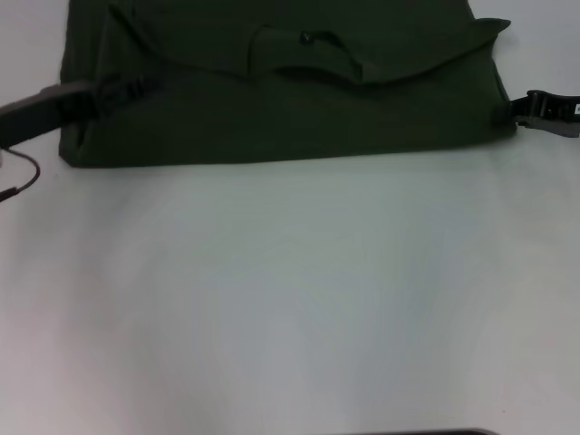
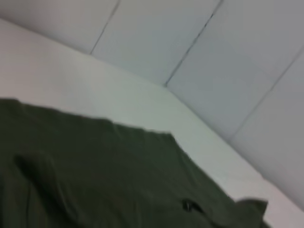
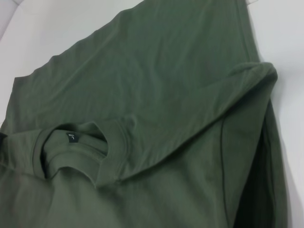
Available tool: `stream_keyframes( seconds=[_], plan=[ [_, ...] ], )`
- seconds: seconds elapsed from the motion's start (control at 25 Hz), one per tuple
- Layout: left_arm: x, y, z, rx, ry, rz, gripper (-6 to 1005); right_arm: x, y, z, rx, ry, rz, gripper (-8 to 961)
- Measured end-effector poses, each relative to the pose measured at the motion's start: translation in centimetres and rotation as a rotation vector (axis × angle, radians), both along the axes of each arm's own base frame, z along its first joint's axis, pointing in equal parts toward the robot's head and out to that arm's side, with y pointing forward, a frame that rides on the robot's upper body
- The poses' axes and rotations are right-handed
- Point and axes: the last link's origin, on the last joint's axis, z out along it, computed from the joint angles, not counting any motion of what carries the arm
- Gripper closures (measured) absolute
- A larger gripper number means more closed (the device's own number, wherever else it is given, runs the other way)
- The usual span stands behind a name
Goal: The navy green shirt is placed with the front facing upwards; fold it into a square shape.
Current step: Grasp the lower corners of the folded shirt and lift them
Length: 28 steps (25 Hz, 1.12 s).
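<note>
The navy green shirt [image 1: 272, 118] lies at the far side of the white table, folded over so its collar [image 1: 308, 54] and a curved fabric edge lie on top. My left gripper [image 1: 136, 88] reaches in over the shirt's left edge. At the shirt's right near corner sits my right gripper [image 1: 517, 109], its tip against the cloth. In the right wrist view the shirt [image 3: 166, 95] fills the picture, with the ribbed collar [image 3: 85, 147], a small black neck label [image 3: 72, 137] and a sleeve fold. The left wrist view looks across the shirt [image 2: 95, 180] from low down.
The white table [image 1: 290, 299] stretches bare from the shirt's near edge toward me. A thin dark cable [image 1: 23, 177] loops at the left edge. A dark strip [image 1: 426, 432] shows at the bottom edge. Pale wall panels [image 2: 199, 57] rise behind the table.
</note>
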Motion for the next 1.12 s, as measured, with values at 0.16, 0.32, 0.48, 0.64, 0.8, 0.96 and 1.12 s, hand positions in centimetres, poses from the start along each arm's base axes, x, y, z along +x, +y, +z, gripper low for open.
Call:
stream_keyframes(
  seconds=[0.16, 0.32, 0.48, 0.64, 0.8, 0.96, 1.12],
  plan=[
    [-1.0, -0.6, 0.6, -0.067, 0.067, 0.035, 140, -0.1, 0.1, 0.1, 0.0, -0.001, 0.003, 915],
    [-1.7, -0.7, 1.3, -0.122, 0.106, 0.092, 140, -0.2, 0.2, 0.2, -0.003, 0.0, 0.01, 915],
    [-2.1, -0.5, 1.9, -0.145, 0.145, 0.123, 141, -0.3, 0.0, 0.4, -0.02, 0.004, 0.024, 915],
    [-2.2, 0.0, 2.2, -0.147, 0.176, 0.13, 141, 0.1, -0.5, 0.6, -0.024, 0.006, 0.019, 915],
    [-2.3, 0.6, 2.2, -0.142, 0.212, 0.146, 141, 0.6, -0.8, 0.9, -0.015, 0.01, 0.005, 916],
    [-2.5, 1.1, 2.2, -0.146, 0.25, 0.161, 141, 0.7, -0.9, 1.1, -0.013, 0.017, 0.002, 916],
    [-2.6, 1.1, 1.9, -0.173, 0.275, 0.166, 141, 0.7, -0.9, 1.1, -0.012, 0.019, 0.001, 916]
  ],
)
